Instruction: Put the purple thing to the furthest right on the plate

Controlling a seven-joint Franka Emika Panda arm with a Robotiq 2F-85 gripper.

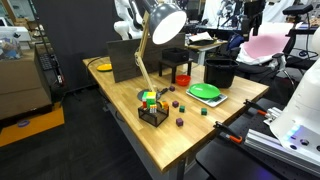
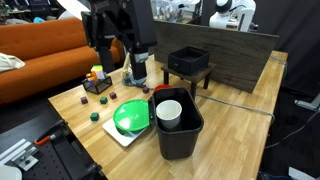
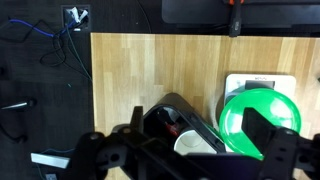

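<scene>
The green plate (image 1: 205, 92) (image 2: 131, 117) (image 3: 255, 120) lies on a white kitchen scale near the table's edge. Small blocks are scattered on the wood beside it. Some of them look purple (image 1: 180, 123) (image 1: 170, 88) (image 2: 82, 98), though they are too small for me to be sure. None of them shows in the wrist view. My gripper (image 2: 118, 45) (image 3: 200, 140) hangs high above the table, over the black bucket and the plate's edge. It is open, with its fingers (image 3: 265, 130) wide apart and nothing between them.
A black bucket (image 2: 178, 125) (image 3: 172, 120) holding a white cup (image 2: 169, 110) stands right beside the plate. A red cup (image 1: 181, 78), a desk lamp (image 1: 160, 25), a black holder with a colourful cube (image 1: 152, 106) and a black box (image 2: 188, 60) also stand on the table.
</scene>
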